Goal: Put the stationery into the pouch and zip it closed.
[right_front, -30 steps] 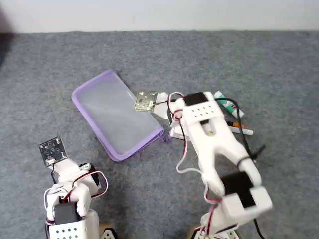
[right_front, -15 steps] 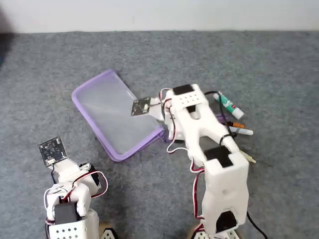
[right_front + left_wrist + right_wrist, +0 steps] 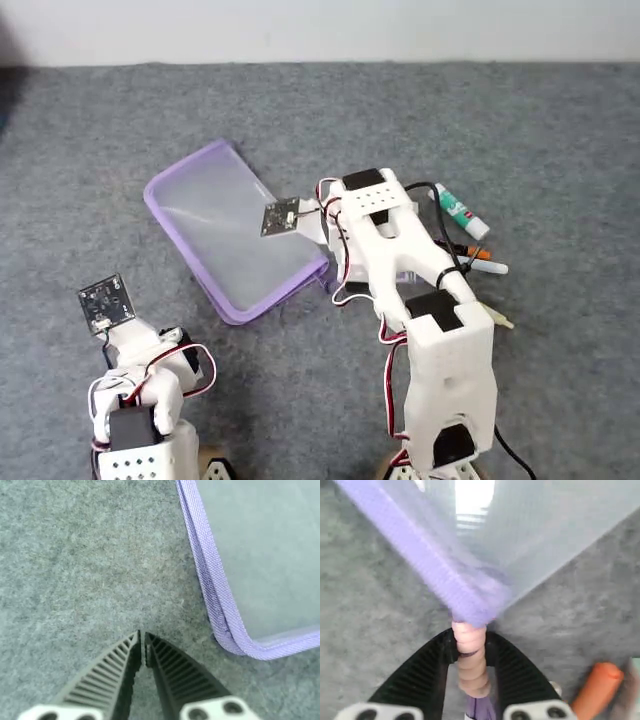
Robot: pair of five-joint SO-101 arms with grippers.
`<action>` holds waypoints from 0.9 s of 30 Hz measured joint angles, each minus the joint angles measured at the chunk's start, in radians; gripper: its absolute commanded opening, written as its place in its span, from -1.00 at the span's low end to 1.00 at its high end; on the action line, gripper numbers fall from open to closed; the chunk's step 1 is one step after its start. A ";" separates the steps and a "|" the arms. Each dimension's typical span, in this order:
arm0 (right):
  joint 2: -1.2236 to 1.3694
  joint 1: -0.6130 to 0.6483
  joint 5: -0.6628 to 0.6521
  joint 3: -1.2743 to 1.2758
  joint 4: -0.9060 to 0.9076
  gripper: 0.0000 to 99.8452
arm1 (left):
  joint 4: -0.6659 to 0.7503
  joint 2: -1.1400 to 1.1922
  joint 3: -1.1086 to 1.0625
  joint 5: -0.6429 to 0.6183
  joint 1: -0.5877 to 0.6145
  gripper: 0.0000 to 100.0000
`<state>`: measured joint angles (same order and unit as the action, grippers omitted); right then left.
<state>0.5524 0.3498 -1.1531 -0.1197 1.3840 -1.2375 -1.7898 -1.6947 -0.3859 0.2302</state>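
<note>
Left of the pouch [image 3: 225, 235], our left gripper [image 3: 141, 636] hangs pinched together and empty. At the pouch's right corner, our right gripper [image 3: 470, 636] clamps a pink ribbed piece [image 3: 470, 665]. Right of the pouch, pens [image 3: 478, 262] and a glue stick [image 3: 460, 212] lie unpacked, so we judge packing and zipping are both left to do.

Right arm [image 3: 405, 260] covers part of the pens [image 3: 478, 258]; pouch [image 3: 260, 555] runs past the left wrist view's edge.

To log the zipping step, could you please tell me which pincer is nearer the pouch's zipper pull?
Right. The right pincer grips the zipper pull; the left pincer sits over carpet, apart from the pouch.
</note>
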 measured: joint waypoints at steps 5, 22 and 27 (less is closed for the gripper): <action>-0.048 0.002 0.071 0.009 0.094 -0.98 | 0.000 0.000 0.000 0.000 0.000 -0.97; -0.264 -0.012 0.430 0.014 0.232 -0.98 | 0.000 0.000 0.000 0.000 0.000 -0.97; -0.338 -0.018 0.497 0.083 0.259 -0.98 | 0.000 0.000 0.000 0.000 0.000 -0.97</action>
<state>0.2148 0.3314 -0.6559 -0.0368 1.6433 -1.2375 -1.7898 -1.6947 -0.3859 0.2302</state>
